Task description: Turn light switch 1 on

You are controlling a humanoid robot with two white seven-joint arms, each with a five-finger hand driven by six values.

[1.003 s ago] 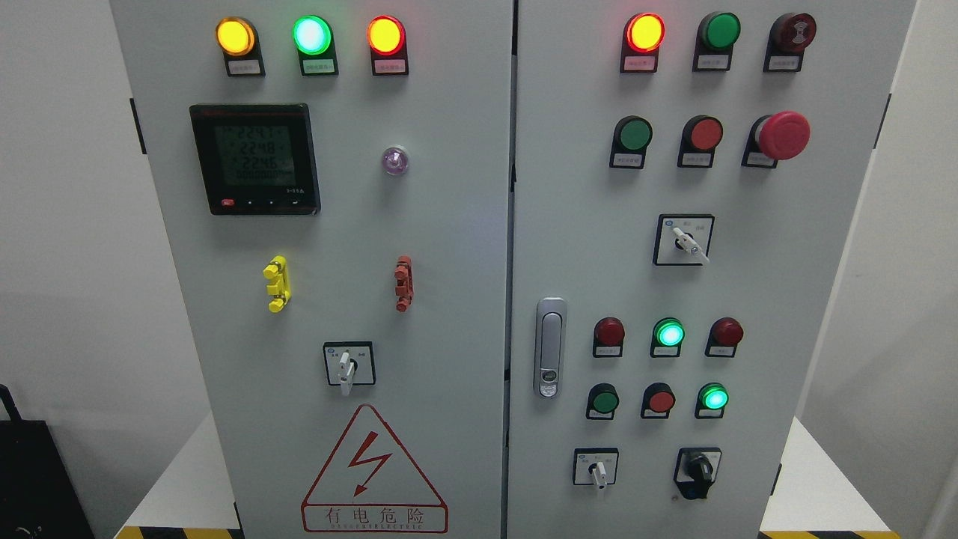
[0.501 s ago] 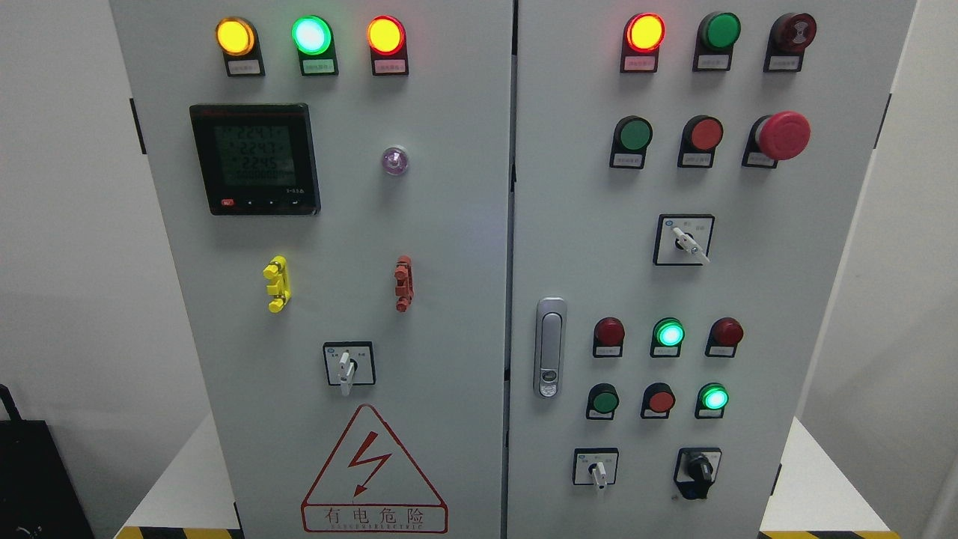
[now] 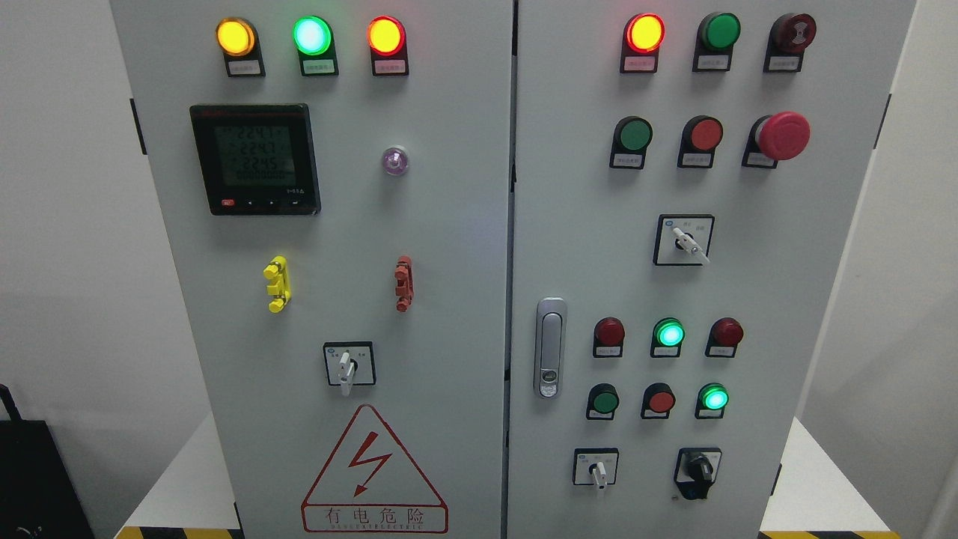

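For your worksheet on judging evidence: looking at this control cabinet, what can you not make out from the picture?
- Head view: the label under each lamp, such as the one below the top-left amber lamp, is too small to read, so switch 1 cannot be identified.
- The meter digits are blurred.
- The warning sign is nearly cut off by the bottom edge.
- Neither robot hand is in view.

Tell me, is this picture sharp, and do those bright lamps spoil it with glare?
Head view: mostly sharp; the warning triangle reads clearly. Lit lamps bloom, like the green lamp, washing out their centres. Small button labels are too tiny to read. The meter screen is dim with faint digits. Lighting is even, shadows soft.
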